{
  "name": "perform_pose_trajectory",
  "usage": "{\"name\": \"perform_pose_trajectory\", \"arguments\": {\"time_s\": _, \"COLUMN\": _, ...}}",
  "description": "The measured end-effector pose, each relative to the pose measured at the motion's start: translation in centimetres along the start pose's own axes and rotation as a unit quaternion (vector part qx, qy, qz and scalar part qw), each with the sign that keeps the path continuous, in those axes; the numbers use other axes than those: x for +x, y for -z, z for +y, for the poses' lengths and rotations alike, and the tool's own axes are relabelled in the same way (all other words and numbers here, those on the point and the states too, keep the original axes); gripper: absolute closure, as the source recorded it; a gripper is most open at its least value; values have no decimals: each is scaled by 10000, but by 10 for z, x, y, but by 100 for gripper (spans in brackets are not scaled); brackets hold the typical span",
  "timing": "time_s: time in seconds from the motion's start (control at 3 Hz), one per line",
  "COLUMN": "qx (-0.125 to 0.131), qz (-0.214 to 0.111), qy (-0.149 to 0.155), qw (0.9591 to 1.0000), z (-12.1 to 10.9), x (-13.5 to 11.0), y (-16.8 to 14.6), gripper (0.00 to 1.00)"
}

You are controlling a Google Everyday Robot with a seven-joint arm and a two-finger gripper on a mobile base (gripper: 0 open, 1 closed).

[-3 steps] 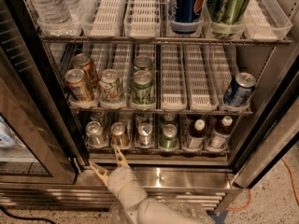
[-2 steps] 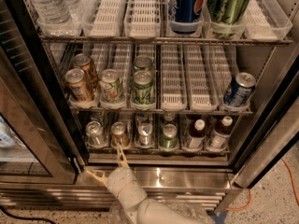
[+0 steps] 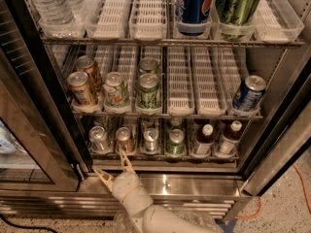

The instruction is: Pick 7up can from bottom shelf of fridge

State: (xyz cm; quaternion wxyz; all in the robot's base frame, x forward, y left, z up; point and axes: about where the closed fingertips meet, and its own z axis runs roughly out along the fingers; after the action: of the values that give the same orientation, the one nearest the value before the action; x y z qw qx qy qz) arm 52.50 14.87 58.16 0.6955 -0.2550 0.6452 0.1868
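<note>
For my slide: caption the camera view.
Open end effector poised before the fridge's bottom shelf, near a copper-coloured can.

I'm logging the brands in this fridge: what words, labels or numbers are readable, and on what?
No text reads clearly.
Blue can, top rack: round emblem, lettering blurred.
Bottom shelf: every drink label too blurred.
Gripper, open just below that shelf's front: no markings.

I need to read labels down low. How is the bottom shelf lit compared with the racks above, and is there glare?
Camera view: the bottom shelf is dimmest, its cans shadowed; the middle rack is brighter; the steel sill shows a soft sheen by the open pincer, low before the shelf's left lanes.
</note>
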Motion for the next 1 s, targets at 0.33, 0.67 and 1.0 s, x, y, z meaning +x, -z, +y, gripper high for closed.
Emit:
{"name": "perform_pose_trajectory", "arguments": {"time_s": 0.33, "qx": 34, "qz": -25, "qy": 4, "qw": 10000, "z": -2, "x": 0, "y": -5, "gripper": 30}}
{"name": "perform_pose_trajectory", "arguments": {"time_s": 0.67, "qx": 65, "qz": -76, "qy": -14, "qw": 9999, "z": -6, "x": 0, "y": -12, "gripper": 24}}
{"name": "perform_pose_trajectory", "arguments": {"time_s": 1.0, "qx": 58, "qz": -127, "qy": -9, "qw": 9999, "z": -11, "x": -2, "y": -23, "gripper": 22}}
